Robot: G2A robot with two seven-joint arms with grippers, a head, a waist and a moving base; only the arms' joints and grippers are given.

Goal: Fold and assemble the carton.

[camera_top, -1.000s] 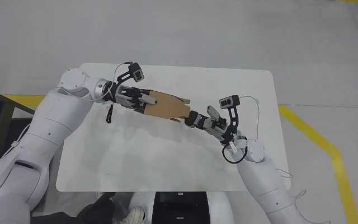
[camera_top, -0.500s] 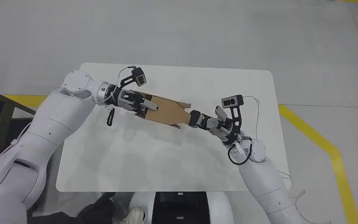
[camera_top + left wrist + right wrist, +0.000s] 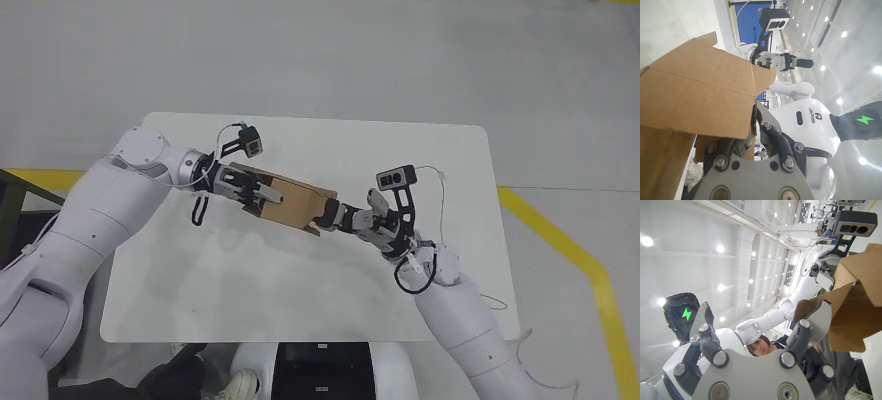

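Note:
A brown cardboard carton (image 3: 295, 203), partly flattened, is held above the middle of the white table (image 3: 300, 290) between both arms. My left gripper (image 3: 258, 193) is shut on the carton's left end; in the left wrist view a carton (image 3: 696, 91) wall sits pinched between the left gripper's (image 3: 753, 121) fingers. My right gripper (image 3: 335, 214) is at the carton's right end. In the right wrist view the right gripper (image 3: 762, 308) stands open, with one pad (image 3: 819, 321) pressed against a flap of the carton (image 3: 851, 313) and the other finger (image 3: 704, 313) well apart.
White tabletop lies bare all round under the carton, with its front edge (image 3: 270, 340) near the robot. A yellow floor line (image 3: 570, 250) runs past the table's right side.
My right gripper has moved left, closing in on the carton's right end. The carton has shifted and turned slightly, and the left gripper has kept its hold.

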